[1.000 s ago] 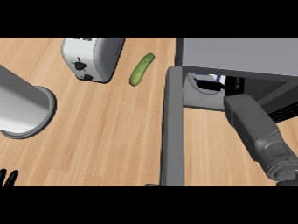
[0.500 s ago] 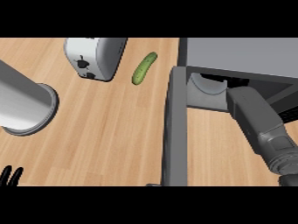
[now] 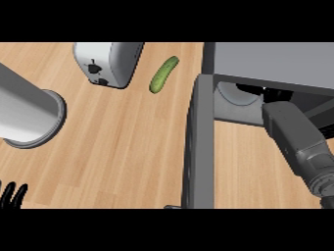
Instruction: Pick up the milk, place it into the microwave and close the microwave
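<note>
Head view, looking steeply down at a wooden counter (image 3: 119,147). A grey microwave (image 3: 278,61) fills the upper right. Its door (image 3: 198,147) stands open, seen edge-on as a long dark grey bar running from the microwave's left front corner down toward the lower edge.

The right forearm (image 3: 299,142) comes up from the lower right corner and reaches into the microwave's opening. Of the right hand (image 3: 271,92) only a dark patch shows at the far end of the forearm, inside the opening, and I cannot tell whether it is spread or closed round anything.

The milk cannot be made out. A pale rounded shape (image 3: 234,94) sits in the opening just left of the forearm (it may be the milk or part of the oven's inside; that cannot be told), so neither its long axis nor which way it points can be given.

Left of the microwave, near the top edge, a green cucumber (image 3: 163,74) lies on the counter, its long axis tilted slightly right of straight up the view. Further left stands a silver toaster (image 3: 108,63). Well left of the microwave a large grey cylinder (image 3: 14,112) leans across the view.

The left hand (image 3: 3,193) rests at the lower left edge, black fingers straight and spread, pointing up, holding nothing.
</note>
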You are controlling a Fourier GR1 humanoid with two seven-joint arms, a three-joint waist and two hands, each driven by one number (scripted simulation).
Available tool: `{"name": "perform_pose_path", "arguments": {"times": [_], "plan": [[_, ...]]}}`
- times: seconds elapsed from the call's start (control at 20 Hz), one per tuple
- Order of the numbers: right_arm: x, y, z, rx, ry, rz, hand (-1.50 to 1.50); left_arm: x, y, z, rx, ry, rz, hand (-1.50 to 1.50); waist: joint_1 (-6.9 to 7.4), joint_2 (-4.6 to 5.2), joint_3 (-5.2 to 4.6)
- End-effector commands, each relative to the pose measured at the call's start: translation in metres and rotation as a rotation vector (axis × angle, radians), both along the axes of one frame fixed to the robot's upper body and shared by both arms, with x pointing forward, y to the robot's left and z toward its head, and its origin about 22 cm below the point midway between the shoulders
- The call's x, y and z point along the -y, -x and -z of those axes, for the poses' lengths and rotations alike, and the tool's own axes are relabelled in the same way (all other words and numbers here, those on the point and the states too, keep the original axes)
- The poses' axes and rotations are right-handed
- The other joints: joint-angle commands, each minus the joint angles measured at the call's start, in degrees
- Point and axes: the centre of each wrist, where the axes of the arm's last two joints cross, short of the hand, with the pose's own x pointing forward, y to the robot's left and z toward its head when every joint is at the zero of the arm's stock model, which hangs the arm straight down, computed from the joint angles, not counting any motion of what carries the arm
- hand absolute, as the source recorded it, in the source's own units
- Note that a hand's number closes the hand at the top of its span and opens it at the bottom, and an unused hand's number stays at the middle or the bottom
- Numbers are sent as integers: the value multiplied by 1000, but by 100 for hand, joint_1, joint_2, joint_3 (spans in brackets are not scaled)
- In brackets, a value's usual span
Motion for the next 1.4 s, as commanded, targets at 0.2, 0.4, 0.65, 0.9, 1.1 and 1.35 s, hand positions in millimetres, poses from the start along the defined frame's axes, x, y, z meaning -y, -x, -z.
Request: {"name": "perform_pose_path", "arguments": {"times": [0.2, 0.4, 0.65, 0.9, 1.1, 1.35], "plan": [[40, 37, 44, -181, 204, 331, -150, 1, -10, -5, 23, -27, 25, -150, 193, 126, -17], [-6, 5, 11, -158, 235, -49, -150, 0, -9, -1, 0, -30, 35, -150, 289, -8, 38], [-35, -1, 5, -171, 201, -177, -150, 6, -16, 2, 11, -7, 17, -150, 188, -36, 42], [-49, 1, 9, -200, 168, -240, -150, -1, -19, 0, 23, -32, 9, -150, 130, -37, 45], [-71, 4, 14, -215, 109, -316, -150, -2, -17, -1, 36, -36, 20, -150, 155, -57, 47], [-79, 4, 11, -144, -57, -379, -150, -2, -15, 0, 25, -38, 21, -150, -38, -104, 58]]}}
